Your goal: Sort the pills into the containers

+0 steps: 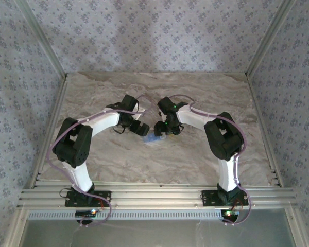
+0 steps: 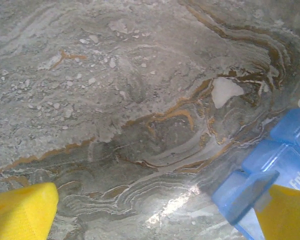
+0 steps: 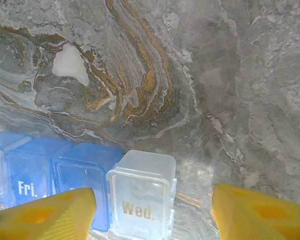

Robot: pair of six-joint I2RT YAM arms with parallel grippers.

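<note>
At the near edge, the two arm bases are being carried on aluminium rails [image 1: 154, 198]. From there the left arm [image 1: 77, 149] and the right arm [image 1: 224, 139] are being held bent inward over the marbled counter [image 1: 195, 159], with both wrists close together near its middle.

The left fingers [image 2: 20, 212] are being held released and spread wide, with bare counter between them. One of them is being held just beside the blue end of the pill organiser [image 2: 285, 160], where a raised blue lid flap [image 2: 250, 197] is being seen in front of it. Whether that finger is touching the flap cannot be told.

The right fingers [image 3: 260, 215] are being held apart as well, with nothing being grasped. The organiser's clear compartment marked "Wed." [image 3: 142, 195] is being framed between them, with a strip of counter left open on one side. Blue compartments, one marked "Fri." [image 3: 27, 182], are being shown in a row beside it.

The organiser is being rested on the counter between the two wrists. Beyond it, the counter is being bounded by patterned walls [image 1: 154, 36].
</note>
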